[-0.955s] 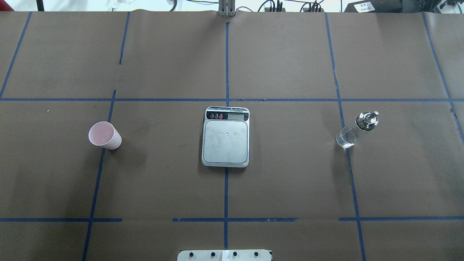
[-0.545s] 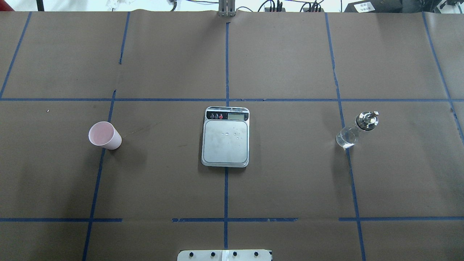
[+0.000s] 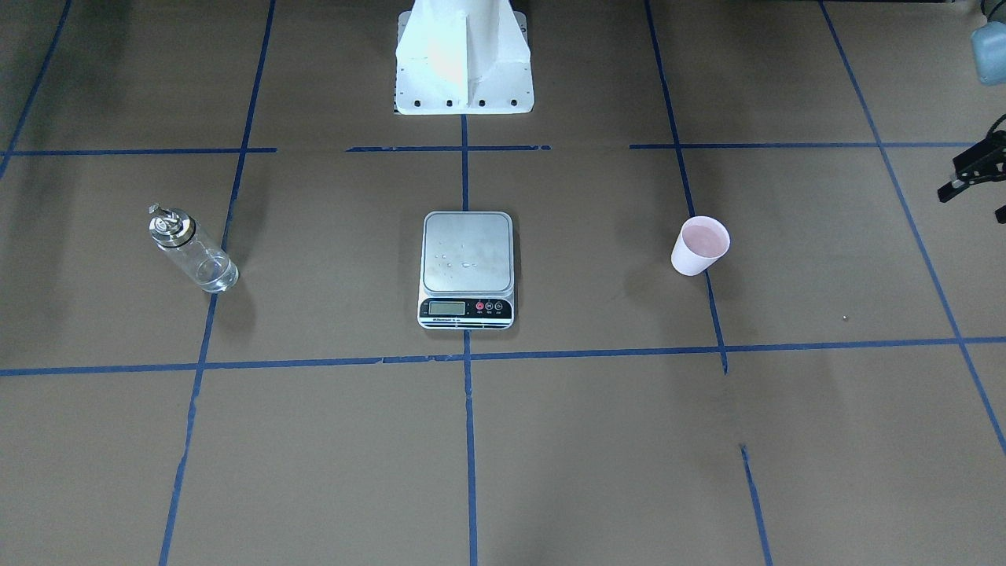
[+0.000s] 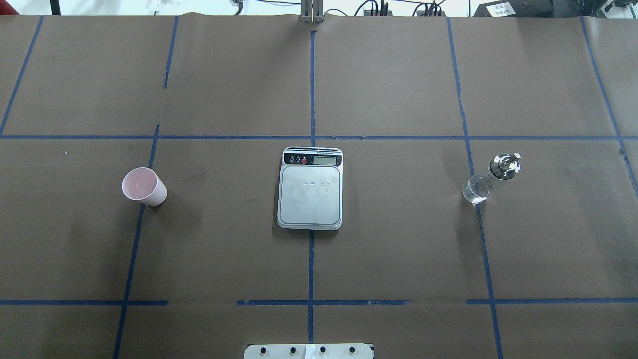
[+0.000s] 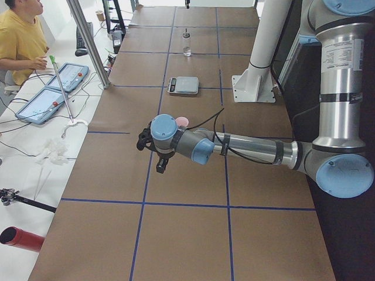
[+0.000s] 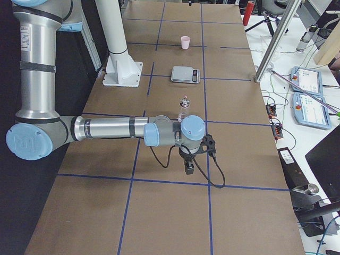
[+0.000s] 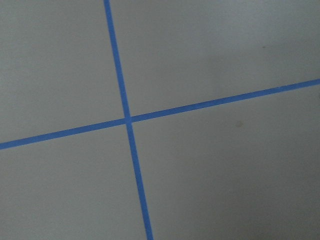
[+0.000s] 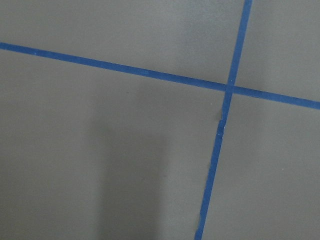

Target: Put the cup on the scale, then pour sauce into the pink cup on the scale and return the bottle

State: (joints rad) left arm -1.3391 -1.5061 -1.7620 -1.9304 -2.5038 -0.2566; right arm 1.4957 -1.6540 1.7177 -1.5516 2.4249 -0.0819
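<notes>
In the front-facing view, a pale pink cup [image 3: 699,245] stands upright right of centre on the brown table [image 3: 550,440], its pink inside showing. A clear glass bottle [image 3: 192,250] with a shiny metal cap stands at the left, and a clear liquid [image 3: 214,271] is barely visible near its base. Midway between them, well apart from both, sits the scale [image 3: 479,236], with a few drops [image 3: 456,263] on its silver plate and its display strip toward the bottom of the frame. The overhead view mirrors this: cup left, scale at centre on a blue tape line [image 4: 310,269], bottle right. From the table's left end, the near left arm [image 5: 252,147] reaches in low and almost level from the right edge. The left gripper [image 5: 161,165] points down at the table at centre frame, and the cup peeks out just behind the wrist. Its fingers are spread. From the right end, the near right arm [image 6: 106,128] lies level too. The right gripper [image 6: 187,166] points down below centre, the bottle stands just behind the wrist, and its fingers are spread too. Both wrist cameras show only brown paper with two tape lines crossing.
</notes>
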